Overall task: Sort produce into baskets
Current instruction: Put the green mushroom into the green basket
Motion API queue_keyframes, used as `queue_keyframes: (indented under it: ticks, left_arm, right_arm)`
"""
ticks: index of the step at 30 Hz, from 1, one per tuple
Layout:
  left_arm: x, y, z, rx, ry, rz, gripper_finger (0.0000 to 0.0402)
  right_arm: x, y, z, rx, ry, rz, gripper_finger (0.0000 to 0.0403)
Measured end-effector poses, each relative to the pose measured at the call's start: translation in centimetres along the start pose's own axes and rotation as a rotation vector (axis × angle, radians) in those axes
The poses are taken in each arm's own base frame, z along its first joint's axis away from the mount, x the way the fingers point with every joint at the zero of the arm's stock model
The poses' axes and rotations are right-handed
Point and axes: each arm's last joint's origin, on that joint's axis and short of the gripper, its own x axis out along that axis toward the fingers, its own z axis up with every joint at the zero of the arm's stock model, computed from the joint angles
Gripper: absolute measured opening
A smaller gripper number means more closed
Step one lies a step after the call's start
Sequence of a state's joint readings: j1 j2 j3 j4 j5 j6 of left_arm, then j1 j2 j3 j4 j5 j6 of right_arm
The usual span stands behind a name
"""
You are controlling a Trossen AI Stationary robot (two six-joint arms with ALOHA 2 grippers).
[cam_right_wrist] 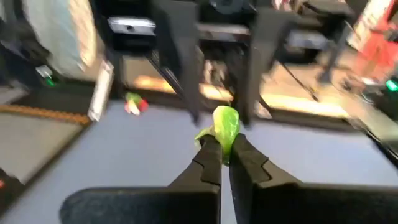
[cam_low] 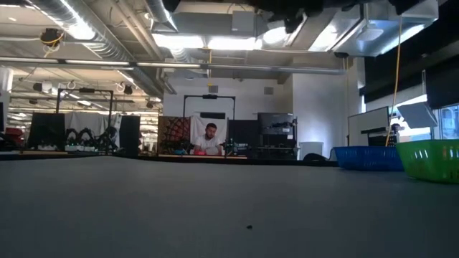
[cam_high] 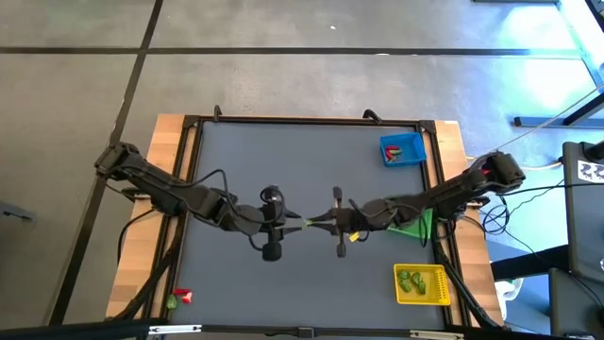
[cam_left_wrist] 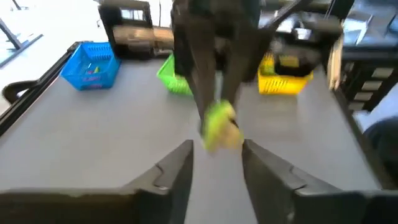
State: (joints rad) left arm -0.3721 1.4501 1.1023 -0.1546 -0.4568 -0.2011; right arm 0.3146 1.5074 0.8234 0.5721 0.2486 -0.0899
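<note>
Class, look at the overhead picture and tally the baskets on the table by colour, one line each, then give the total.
Blue basket: 1
Green basket: 1, partly hidden under the right arm
Yellow basket: 1
Total: 3

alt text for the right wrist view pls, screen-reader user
The right gripper has its fingers shut on a green produce piece, with the left gripper's fingers open around it. More produce lies on the table behind.

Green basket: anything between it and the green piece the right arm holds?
Nothing visible. The right gripper grips the green piece at mid-table; the green basket sits beneath that arm, bare table between. The left gripper faces it, open.
</note>
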Motion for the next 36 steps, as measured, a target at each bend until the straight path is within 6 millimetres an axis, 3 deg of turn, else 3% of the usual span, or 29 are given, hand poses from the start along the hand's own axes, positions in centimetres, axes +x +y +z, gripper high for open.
queue_keyframes:
  ticks: [7,17,22,28,36]
  left_arm:
    - [-1.6,0.7,-1.1,0.043,0.144,0.022,0.0173]
    - [-1.7,1.2,-2.5,0.017,0.286,0.076,0.0165]
    - [-1.8,1.2,-2.6,0.021,0.294,0.077,0.0159]
    - [-1.8,1.3,-2.6,0.022,0.295,0.077,0.0159]
    - [-1.8,1.2,-2.6,0.013,0.294,0.077,0.0159]
  right_arm:
    - [-4.2,-0.5,0.7,0.024,0.269,-0.057,0.0014]
    - [-12.8,-2.5,-0.6,0.34,0.755,-0.248,0.0016]
    - [-15.5,-2.9,-2.1,0.525,1.023,-0.384,0.0016]
    - [-16.3,-3.1,-3.0,0.598,1.148,-0.558,0.0017]
    - [-15.1,-2.6,-4.0,0.577,1.22,-0.585,0.0019]
